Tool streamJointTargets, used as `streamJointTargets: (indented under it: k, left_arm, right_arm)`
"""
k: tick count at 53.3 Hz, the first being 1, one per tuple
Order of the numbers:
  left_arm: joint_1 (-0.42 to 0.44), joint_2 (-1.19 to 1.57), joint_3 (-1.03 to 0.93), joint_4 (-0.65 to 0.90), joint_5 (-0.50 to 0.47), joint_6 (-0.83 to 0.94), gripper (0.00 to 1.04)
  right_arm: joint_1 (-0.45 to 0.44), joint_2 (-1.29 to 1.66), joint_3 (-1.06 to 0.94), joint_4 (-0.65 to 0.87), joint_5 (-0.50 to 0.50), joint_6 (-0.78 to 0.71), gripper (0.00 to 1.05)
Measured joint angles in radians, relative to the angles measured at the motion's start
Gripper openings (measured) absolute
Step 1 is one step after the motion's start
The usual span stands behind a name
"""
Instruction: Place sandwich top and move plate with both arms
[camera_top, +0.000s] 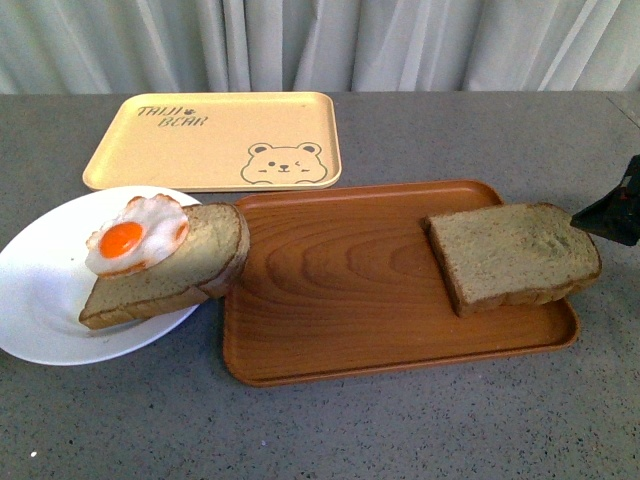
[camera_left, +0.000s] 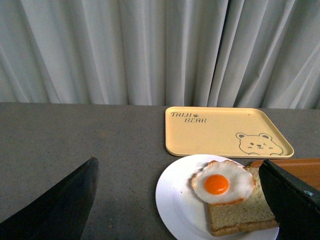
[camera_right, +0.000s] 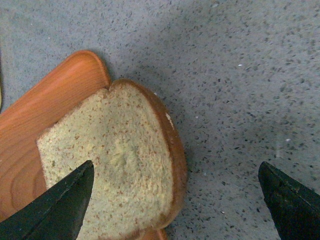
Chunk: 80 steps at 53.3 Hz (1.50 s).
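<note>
The right claw is spread wide and holds nothing. It hangs over the rounded right end of the sandwich top, one finger above the crumb and the other out over the grey table. That slice lies flat on the right part of the brown tray, its right end jutting past the tray's rim. The left claw is likewise wide open and empty, facing the plate from the near side without touching it. The plate sits at the left, just beside the brown tray, bearing the other slice with the fried egg. A yellow tray lies beyond. By my reading nothing is done yet: the top must be gripped and set on the egg, then the plate moved with both arms.
</note>
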Motion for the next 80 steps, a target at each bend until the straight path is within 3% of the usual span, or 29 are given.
streamJointTargets:
  k: [14, 27, 41, 50, 59, 80]
  left_arm:
    - [0.000, 0.000, 0.000, 0.000, 0.000, 0.000, 0.96]
    - [0.000, 0.000, 0.000, 0.000, 0.000, 0.000, 0.96]
    - [0.000, 0.000, 0.000, 0.000, 0.000, 0.000, 0.96]
    - [0.000, 0.000, 0.000, 0.000, 0.000, 0.000, 0.96]
    - [0.000, 0.000, 0.000, 0.000, 0.000, 0.000, 0.96]
    - [0.000, 0.000, 0.000, 0.000, 0.000, 0.000, 0.96]
  right_arm:
    - [0.061, 0.088, 0.051, 0.003, 0.010, 0.038, 0.95]
    - [0.058, 0.079, 0.047, 0.001, -0.008, 0.076, 0.42]
    - [0.046, -0.063, 0.035, -0.019, -0.072, 0.123, 0.02]
    - [0.088, -0.158, 0.061, -0.041, -0.094, 0.179, 0.02]
    - [0.192, -0.197, 0.153, -0.041, -0.080, 0.233, 0.02]
    - [0.587, 0.044, 0.467, -0.016, 0.029, 0.299, 0.02]
